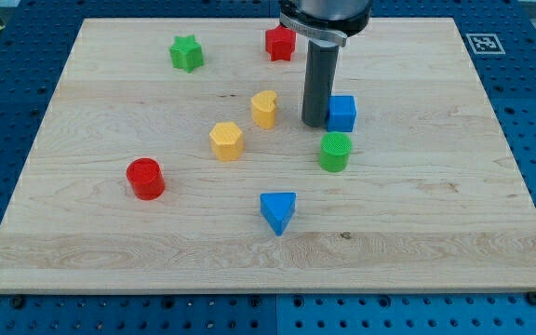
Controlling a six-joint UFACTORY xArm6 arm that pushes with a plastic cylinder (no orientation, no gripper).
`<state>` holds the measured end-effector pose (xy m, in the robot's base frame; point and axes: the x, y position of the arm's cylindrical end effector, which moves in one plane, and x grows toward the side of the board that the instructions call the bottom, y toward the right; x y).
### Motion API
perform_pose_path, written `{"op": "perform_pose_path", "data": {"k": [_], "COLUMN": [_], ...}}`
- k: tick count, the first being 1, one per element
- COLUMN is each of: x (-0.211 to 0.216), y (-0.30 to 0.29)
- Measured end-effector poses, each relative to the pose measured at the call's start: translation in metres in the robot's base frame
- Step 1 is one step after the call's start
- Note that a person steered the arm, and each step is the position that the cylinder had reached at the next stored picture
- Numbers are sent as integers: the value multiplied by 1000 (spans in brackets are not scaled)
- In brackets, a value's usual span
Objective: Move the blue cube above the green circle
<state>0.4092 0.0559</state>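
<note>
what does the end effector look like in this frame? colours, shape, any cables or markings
A straight, dark grey to black cylindrical rod, smooth and unmarked, ending in my tip. Above it sits a wider round black collar with a light metallic ring at its lower edge, cut off by the view's top. No cables, labels or markings show. The rest of the arm is out of frame.

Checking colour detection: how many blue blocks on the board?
2. The blue cube sits right of centre, just above the green circle, with my tip at its left side. The blue triangle lies lower, near the middle. None seem hidden.
</note>
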Motion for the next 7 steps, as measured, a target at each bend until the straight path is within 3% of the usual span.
{"op": "perform_pose_path", "data": {"k": [4,7], "x": [44,51], "y": [-21,14]}}
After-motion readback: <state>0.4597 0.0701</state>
